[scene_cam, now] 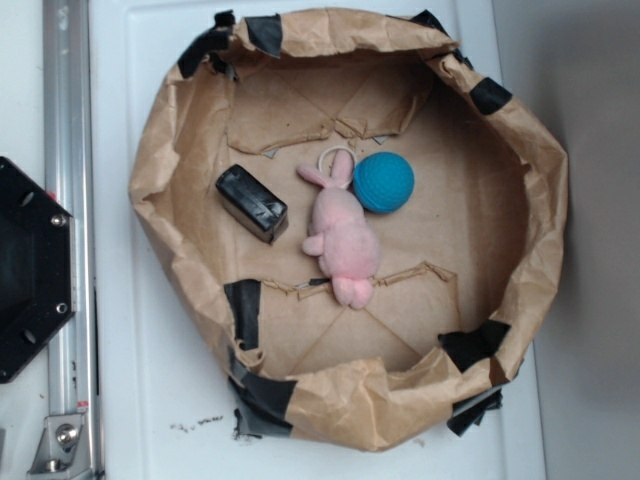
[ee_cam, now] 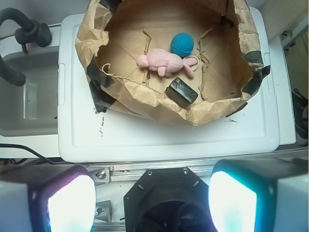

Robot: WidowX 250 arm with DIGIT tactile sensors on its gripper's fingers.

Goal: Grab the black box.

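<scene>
The black box [scene_cam: 252,202] is a small glossy block lying on the brown paper floor at the left of the paper-lined bin [scene_cam: 160,180]; the wrist view shows the box [ee_cam: 181,92] near the bin's front wall. A pink plush bunny [scene_cam: 340,235] lies just right of it. My gripper [ee_cam: 152,203] appears only in the wrist view, open, its two glowing fingertips [ee_cam: 70,203] wide apart with nothing between them. It hangs high above the black hexagonal base plate [ee_cam: 166,203], well back from the bin and the box. The exterior view does not show the gripper.
A teal ball [scene_cam: 384,182] rests beside the bunny's head. The crumpled paper walls are patched with black tape [scene_cam: 243,305]. The bin stands on a white board [scene_cam: 130,400]. A metal rail [scene_cam: 65,150] and the hexagonal plate [scene_cam: 30,270] lie at the left. A grey sink [ee_cam: 26,96] shows in the wrist view.
</scene>
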